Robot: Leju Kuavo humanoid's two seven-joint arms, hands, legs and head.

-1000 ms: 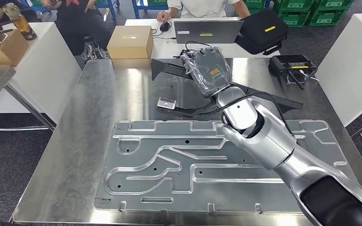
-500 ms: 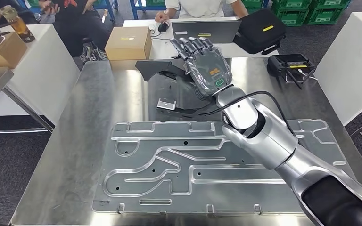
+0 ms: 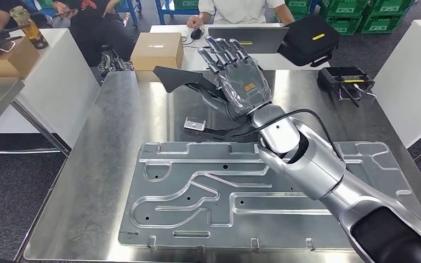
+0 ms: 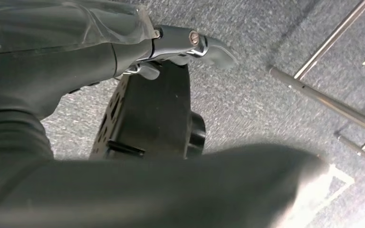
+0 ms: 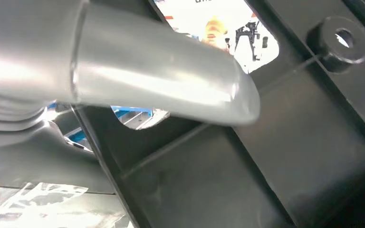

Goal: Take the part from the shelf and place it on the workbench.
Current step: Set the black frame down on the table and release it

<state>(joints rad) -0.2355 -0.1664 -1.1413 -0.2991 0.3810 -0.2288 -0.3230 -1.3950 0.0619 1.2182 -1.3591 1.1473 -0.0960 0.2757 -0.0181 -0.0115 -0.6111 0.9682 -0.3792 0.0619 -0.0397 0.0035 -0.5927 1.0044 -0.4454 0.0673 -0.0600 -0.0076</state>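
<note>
— Robot hand on the right: fingers spread, holding nothing, above the black plastic part lying near the tabletop's far edge.

— Risk?

— Withdrawing carelessly could snag and drag it.

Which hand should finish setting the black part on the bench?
Right. The right hand is already over the black part on the workbench, fingers spread above it. The left hand hangs low over the carpet, away from the bench.

Silver right arm, black cable, plastic-wrapped grey hand.
</note>
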